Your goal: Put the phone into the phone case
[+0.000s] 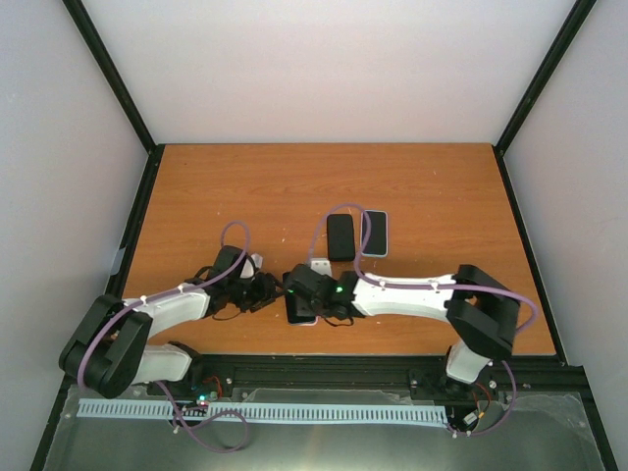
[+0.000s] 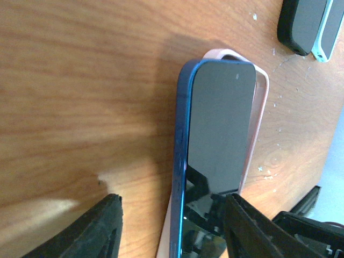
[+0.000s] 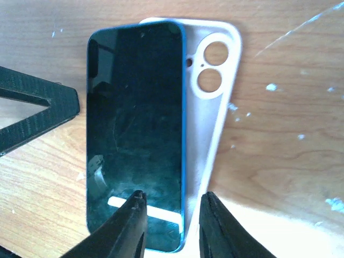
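The phone (image 3: 134, 123) has a blue frame and a dark screen. It lies screen up on the pale pink-white case (image 3: 207, 134), shifted to one side, so the case's camera holes and one long rim stay bare. It is tilted, with one long edge raised, in the left wrist view (image 2: 220, 123), where the case's rim (image 2: 262, 102) shows beside it. My right gripper (image 3: 174, 195) is open and straddles the phone's edge and the case's inside at one end. My left gripper (image 2: 172, 200) is half open around the phone's other end. In the top view both grippers (image 1: 267, 287) (image 1: 302, 287) meet over the phone (image 1: 296, 310).
A black phone-shaped item (image 1: 340, 236) and a light teal one (image 1: 375, 233) lie side by side further back on the wooden table (image 1: 216, 196); both show in the left wrist view (image 2: 298, 24) (image 2: 329, 29). A small white piece (image 1: 319, 266) just behind my right gripper is part of the gripper.
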Available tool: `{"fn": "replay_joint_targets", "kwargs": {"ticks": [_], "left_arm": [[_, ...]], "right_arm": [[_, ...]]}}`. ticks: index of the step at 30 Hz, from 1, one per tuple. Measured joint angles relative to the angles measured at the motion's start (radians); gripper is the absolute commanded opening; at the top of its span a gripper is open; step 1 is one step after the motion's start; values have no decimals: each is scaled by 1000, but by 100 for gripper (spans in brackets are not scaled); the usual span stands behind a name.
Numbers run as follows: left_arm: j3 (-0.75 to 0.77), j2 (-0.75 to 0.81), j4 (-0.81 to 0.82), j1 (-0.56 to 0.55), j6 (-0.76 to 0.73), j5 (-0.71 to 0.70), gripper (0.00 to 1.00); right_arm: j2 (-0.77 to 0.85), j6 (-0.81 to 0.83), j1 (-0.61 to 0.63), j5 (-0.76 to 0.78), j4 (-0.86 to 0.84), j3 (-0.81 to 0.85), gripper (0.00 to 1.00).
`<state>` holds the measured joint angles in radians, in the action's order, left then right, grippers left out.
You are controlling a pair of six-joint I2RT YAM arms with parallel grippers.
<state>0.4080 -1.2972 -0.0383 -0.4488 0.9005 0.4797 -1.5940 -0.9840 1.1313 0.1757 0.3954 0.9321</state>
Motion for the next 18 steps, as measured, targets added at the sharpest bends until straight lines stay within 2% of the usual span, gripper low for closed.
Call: {"fn": "replay_joint_targets", "kwargs": {"ticks": [7,12,18], "left_arm": [[70,-86,-3,0,-52,-24,39],[91,-135,0,0,-75,-23,33],[92,-161,25,0,-87,-5,24]], "right_arm": [[76,24,-90,-76,-200,-151,25],[77,21,-165,-162,-360,-235,30],[57,22,-209,-228,-456,-260,32]]}}
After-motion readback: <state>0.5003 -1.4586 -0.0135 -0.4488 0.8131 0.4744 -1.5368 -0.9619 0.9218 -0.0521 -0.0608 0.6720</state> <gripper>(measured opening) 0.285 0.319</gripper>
